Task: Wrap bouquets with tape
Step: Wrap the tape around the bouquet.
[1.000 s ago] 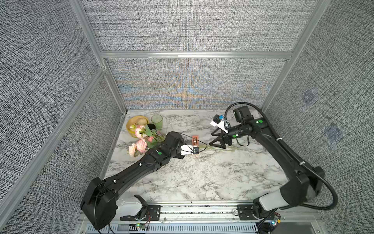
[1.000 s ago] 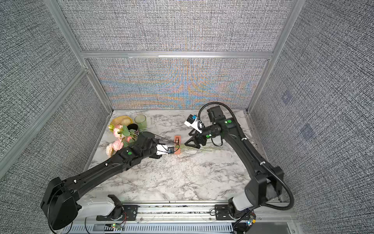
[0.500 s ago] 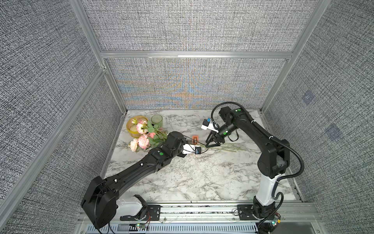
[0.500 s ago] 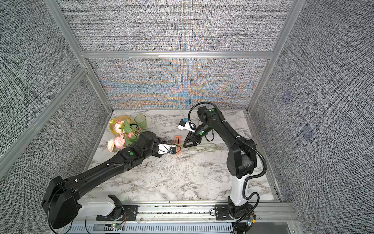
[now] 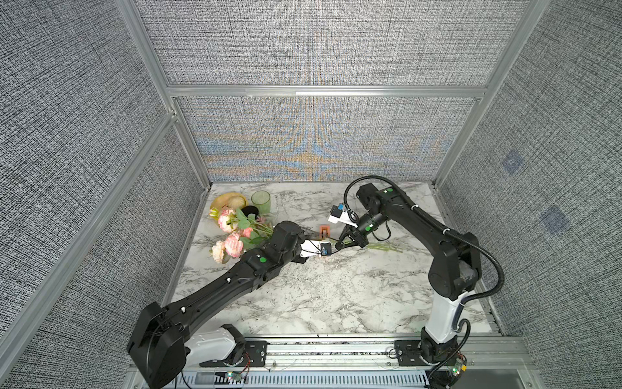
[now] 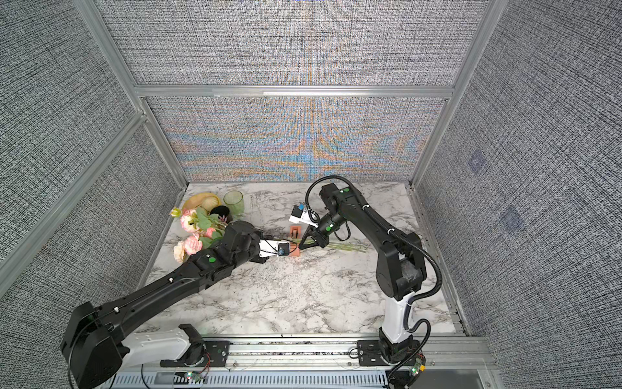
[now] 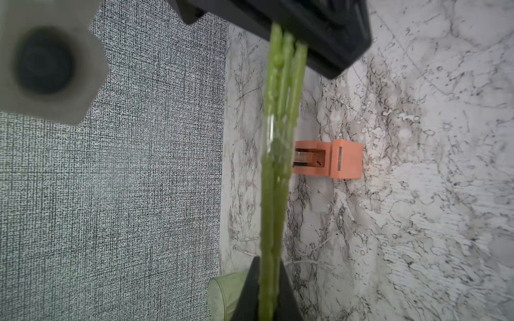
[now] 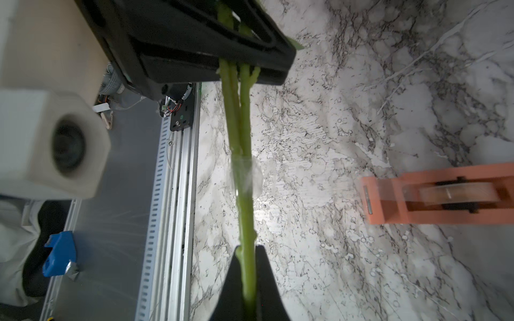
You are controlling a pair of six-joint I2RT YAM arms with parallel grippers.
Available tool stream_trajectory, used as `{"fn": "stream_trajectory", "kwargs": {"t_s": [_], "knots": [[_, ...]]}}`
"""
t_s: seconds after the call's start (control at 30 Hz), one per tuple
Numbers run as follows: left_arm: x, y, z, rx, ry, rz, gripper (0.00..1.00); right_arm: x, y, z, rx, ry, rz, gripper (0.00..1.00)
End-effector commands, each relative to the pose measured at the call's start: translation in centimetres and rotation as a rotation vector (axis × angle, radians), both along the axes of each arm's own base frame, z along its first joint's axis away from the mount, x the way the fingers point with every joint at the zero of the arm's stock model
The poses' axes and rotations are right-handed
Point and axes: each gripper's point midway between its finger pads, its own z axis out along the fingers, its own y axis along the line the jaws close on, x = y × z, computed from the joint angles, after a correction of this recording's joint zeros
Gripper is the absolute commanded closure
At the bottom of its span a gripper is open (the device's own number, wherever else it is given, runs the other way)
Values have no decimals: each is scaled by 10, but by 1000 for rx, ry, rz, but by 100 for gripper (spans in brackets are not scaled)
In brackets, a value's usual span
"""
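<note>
Bunch of pink ruffled flowers w/ green leaves on long thin green stems stretches across the white marble tabletop. Heads are at the 9 o'clock side, stem ends trail toward 3 o'clock.

Right gripper is clamped tight on the stems. Left gripper sits on the same stems at 9 o'clock of the right one. Stems run btw its fingers, but can't tell if they pinch or stand just off.

Band of clear tape circles the stems btw the two grippers.

Small orange-salmon rectangular tape dispenser, clear roll in its slot, rests on the marble just at 12 o'clock of that span.

Pale green glass cup and yellow bowl sit in the 11 o'clock corner.
</note>
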Motion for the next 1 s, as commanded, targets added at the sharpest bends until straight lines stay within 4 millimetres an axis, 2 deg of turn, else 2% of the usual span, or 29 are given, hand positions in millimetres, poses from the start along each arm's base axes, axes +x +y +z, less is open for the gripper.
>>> {"fn": "stream_trajectory", "kwargs": {"t_s": [0.0,0.1,0.27,0.37,0.47,0.57,0.7,0.77,0.97], "knots": [[-13,-3,20,-155,24,3,63,32,0,-9,-40,-180,-60,100],[-21,3,29,-212,14,11,50,34,6,-6,-6,-304,-32,100],[-22,14,40,-238,6,61,46,35,14,6,44,-562,4,100],[-19,17,43,-238,22,95,37,39,18,7,57,-799,1,100],[-23,16,32,-214,124,103,27,44,21,5,60,-1084,-25,100],[-44,11,16,-146,329,31,27,49,21,9,30,-1296,-64,100],[-54,6,3,-121,527,-11,24,51,18,16,11,-1476,-104,100],[-54,3,-7,-100,588,-9,18,49,19,18,11,-1562,-110,100],[-33,0,-39,-38,696,57,16,46,18,28,-29,-1768,-168,100]]}}
